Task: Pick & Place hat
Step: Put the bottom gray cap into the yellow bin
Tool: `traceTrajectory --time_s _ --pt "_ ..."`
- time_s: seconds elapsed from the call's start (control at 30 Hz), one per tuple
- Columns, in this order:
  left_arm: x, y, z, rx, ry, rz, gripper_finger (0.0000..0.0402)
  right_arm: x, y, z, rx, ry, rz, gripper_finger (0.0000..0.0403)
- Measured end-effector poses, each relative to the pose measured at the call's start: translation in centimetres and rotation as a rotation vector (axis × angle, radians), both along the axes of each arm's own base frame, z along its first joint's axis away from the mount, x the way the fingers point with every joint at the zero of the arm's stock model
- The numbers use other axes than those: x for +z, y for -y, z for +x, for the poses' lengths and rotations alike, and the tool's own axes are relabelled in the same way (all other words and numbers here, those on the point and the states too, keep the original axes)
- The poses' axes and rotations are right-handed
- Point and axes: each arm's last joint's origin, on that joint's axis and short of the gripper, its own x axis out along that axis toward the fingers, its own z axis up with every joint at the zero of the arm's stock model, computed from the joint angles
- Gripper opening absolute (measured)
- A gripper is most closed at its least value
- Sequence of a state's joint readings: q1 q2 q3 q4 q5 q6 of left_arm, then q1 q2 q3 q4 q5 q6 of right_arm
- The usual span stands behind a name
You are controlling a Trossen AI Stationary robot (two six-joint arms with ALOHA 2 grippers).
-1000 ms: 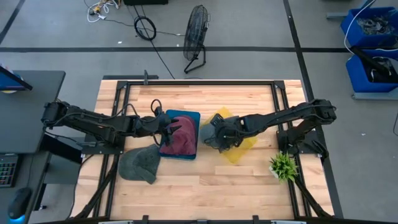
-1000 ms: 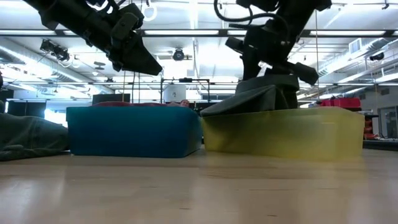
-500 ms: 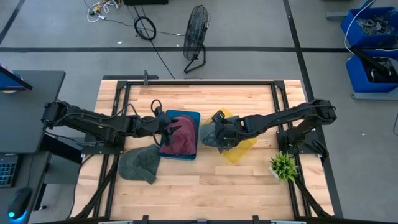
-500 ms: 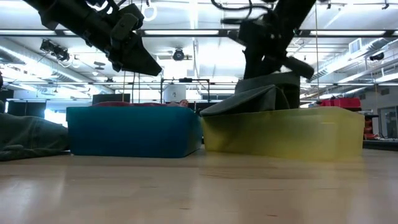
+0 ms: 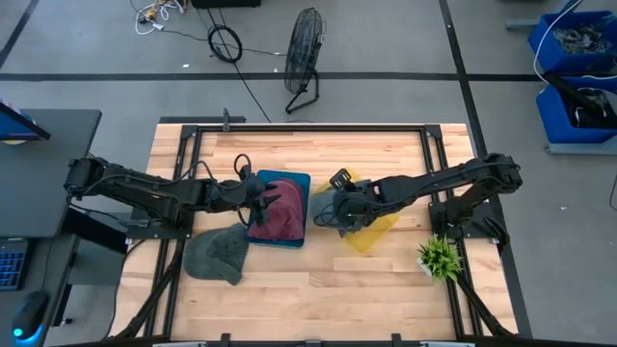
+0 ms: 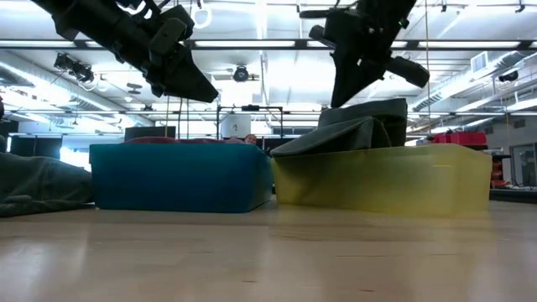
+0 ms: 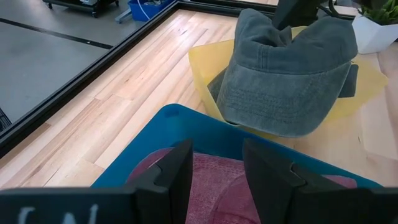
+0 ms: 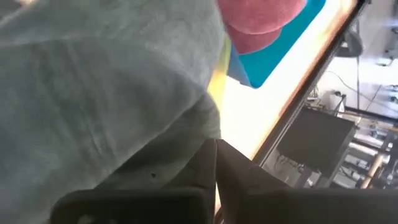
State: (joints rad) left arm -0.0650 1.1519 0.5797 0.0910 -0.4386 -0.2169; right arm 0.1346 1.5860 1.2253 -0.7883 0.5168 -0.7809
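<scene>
A grey hat (image 5: 318, 200) (image 7: 286, 81) lies in the yellow bin (image 5: 372, 231) (image 6: 386, 180), its brim over the bin's rim. My right gripper (image 5: 326, 210) (image 6: 337, 101) (image 8: 216, 163) is at its crown, shut on the cloth. A maroon hat (image 5: 280, 217) (image 7: 211, 186) fills the blue bin (image 5: 289, 180) (image 6: 180, 176). My left gripper (image 5: 258, 200) (image 7: 217, 155) hovers open just above it, touching nothing. Another grey hat (image 5: 217, 255) (image 6: 42, 184) lies flat on the table near the left front. My right gripper pinches a fold of the grey hat's crown (image 8: 186, 146) between its two shut fingers, coming down at a slant from the table's right. How many layers are held cannot be seen. The hat still rests in the yellow bin, with its brim (image 7: 283, 124) on the rim.
A small potted plant (image 5: 439, 258) stands at the table's right front. The two bins sit side by side mid-table, nearly touching. Bare wood lies along the near edge (image 5: 318, 299) and behind the bins (image 5: 318, 149).
My right gripper has risen a little over the yellow bin and tipped further from upright. Under it, the top of the grey hat's crown stands slightly higher than before, while the brim stays on the bin's rim.
</scene>
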Motion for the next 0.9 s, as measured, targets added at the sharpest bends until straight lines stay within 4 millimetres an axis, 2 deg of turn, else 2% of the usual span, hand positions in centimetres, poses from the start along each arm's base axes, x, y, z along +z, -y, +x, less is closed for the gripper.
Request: traceTrajectory --time_s 0.37,0.57,0.77,0.9 --pt "0.0 0.0 0.0 -0.001 -0.001 0.003 0.0145 -0.6 2.1 0.7 0.008 -0.008 0.085 0.0099" --pt "-0.1 0.0 0.0 -0.001 -0.011 0.004 0.0145 -1.5 3.6 1.3 0.026 -0.033 0.117 0.0127" --pt "-0.2 0.0 -0.1 -0.001 -0.023 0.004 0.0145 -3.1 4.4 2.2 0.001 -0.059 0.143 0.0117" --pt "-0.2 0.0 -0.1 0.000 -0.031 0.004 0.0145 -3.5 4.5 2.3 -0.026 -0.057 0.154 0.0059"
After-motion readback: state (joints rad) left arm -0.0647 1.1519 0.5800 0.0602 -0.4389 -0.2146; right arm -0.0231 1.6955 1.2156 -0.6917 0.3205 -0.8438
